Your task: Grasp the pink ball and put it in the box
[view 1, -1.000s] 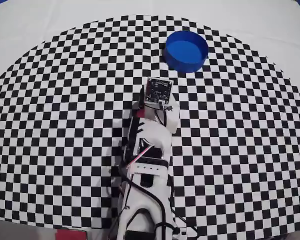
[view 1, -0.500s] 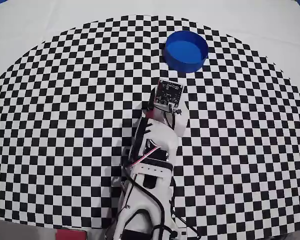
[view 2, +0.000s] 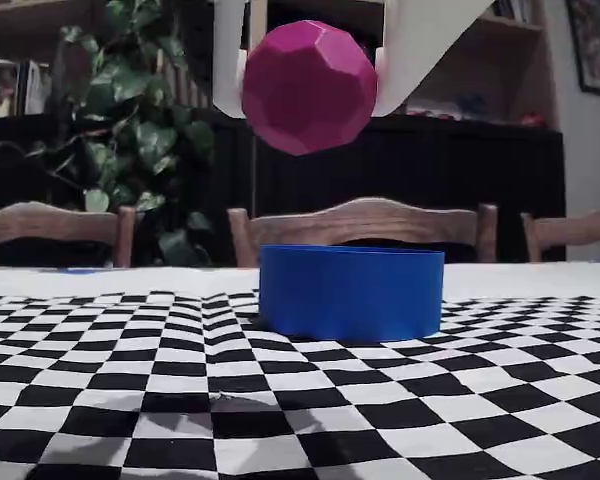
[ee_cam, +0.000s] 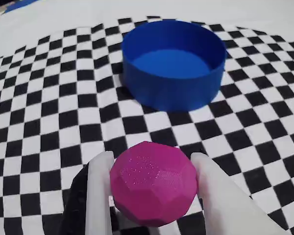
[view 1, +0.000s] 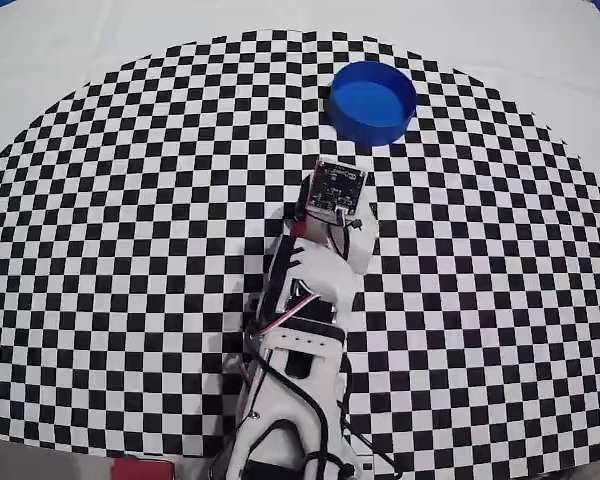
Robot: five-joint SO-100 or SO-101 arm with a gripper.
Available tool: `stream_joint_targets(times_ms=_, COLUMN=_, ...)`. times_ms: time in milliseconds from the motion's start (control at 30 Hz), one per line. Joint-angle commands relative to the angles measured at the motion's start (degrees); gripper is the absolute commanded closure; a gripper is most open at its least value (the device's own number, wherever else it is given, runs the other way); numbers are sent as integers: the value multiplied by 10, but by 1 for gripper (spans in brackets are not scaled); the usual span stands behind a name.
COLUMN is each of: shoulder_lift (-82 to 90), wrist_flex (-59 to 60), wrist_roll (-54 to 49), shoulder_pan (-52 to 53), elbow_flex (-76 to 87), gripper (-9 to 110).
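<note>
1. Right now the jaws are clamped on the pink ball (ee_cam: 153, 185), one white finger (ee_cam: 99, 196) pressed to each side of it, open only as wide as the ball itself.
2. Up in the air it stays: the fixed view has the ball (view 2: 309, 86) hanging high above the worktop, gripper (view 2: 310, 60) coming down from the top edge, a finger touching it left and right.
3. Its surface is faceted and magenta, with a faint sparkle in the wrist view.
4. Beyond the ball, the wrist view looks straight at the box (ee_cam: 174, 63), a round bright blue container with upright walls, standing clear of the jaws with checker squares between them.
5. From the fixed camera, the box (view 2: 351, 291) sits on the cloth below the ball and a little to the right of it; the ball is not over its middle.
6. Overhead, the arm (view 1: 298, 340) reaches up from the bottom edge toward the box (view 1: 373, 102), and the small camera board on its wrist hides both jaws and ball in that view.
7. The box is empty, as far as the wrist view shows its blue floor.
8. Everything rests on a black-and-white checkered cloth (view 1: 130, 250) spread over the pale worktop (view 1: 540, 50).
9. Behind, in the fixed view: wooden chair backs (view 2: 360, 225), a leafy plant (view 2: 130, 110) and dark shelving.
</note>
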Motion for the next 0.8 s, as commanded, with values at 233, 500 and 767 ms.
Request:
stream_joint_targets(times_ms=233, shoulder_lift=-11, wrist_flex=3, wrist_roll=-2, shoulder_pan=4, elbow_flex=-32, gripper=101)
stream_joint_targets(times_ms=500, shoulder_lift=-78, wrist_flex=-2, wrist_roll=-2, shoulder_pan=4, elbow_flex=-84, gripper=101)
stream_joint_targets(times_ms=767, shoulder_lift=-111, wrist_flex=-2, wrist_roll=-2, shoulder_pan=3, elbow_flex=-117, gripper=101)
